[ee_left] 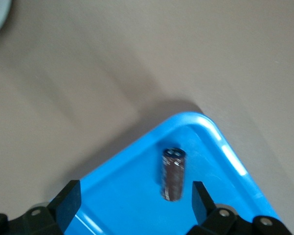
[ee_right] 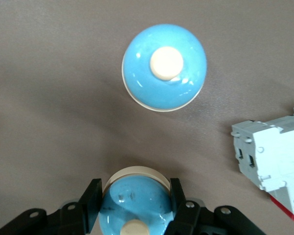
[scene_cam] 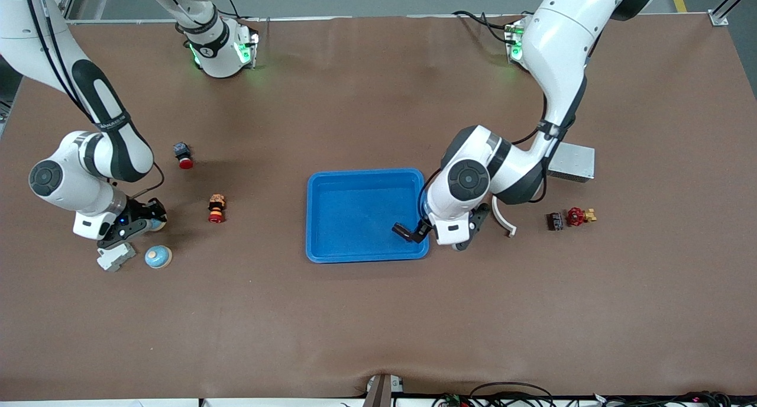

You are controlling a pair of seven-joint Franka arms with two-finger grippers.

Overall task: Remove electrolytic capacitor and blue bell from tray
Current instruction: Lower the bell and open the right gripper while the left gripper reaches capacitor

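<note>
A blue tray (scene_cam: 331,185) lies mid-table. My left gripper (scene_cam: 437,232) hangs open over the tray's corner nearest the left arm's end and the front camera. In the left wrist view a dark cylindrical capacitor (ee_left: 173,174) shows blurred against the tray floor (ee_left: 137,196) between the spread fingers (ee_left: 67,203), touching neither. My right gripper (scene_cam: 145,220) is shut on a blue bell (ee_right: 134,205) with a cream button, low over the table at the right arm's end. A second blue bell (scene_cam: 158,257) sits on the table beside it, nearer the front camera, and also shows in the right wrist view (ee_right: 164,67).
A white breaker block (scene_cam: 115,256) lies beside the free bell and shows in the right wrist view (ee_right: 271,152). Two red push buttons (scene_cam: 184,155) (scene_cam: 216,209) stand between the right arm and the tray. A white curved piece (scene_cam: 502,217), a grey box (scene_cam: 571,161) and a red valve (scene_cam: 576,216) lie toward the left arm's end.
</note>
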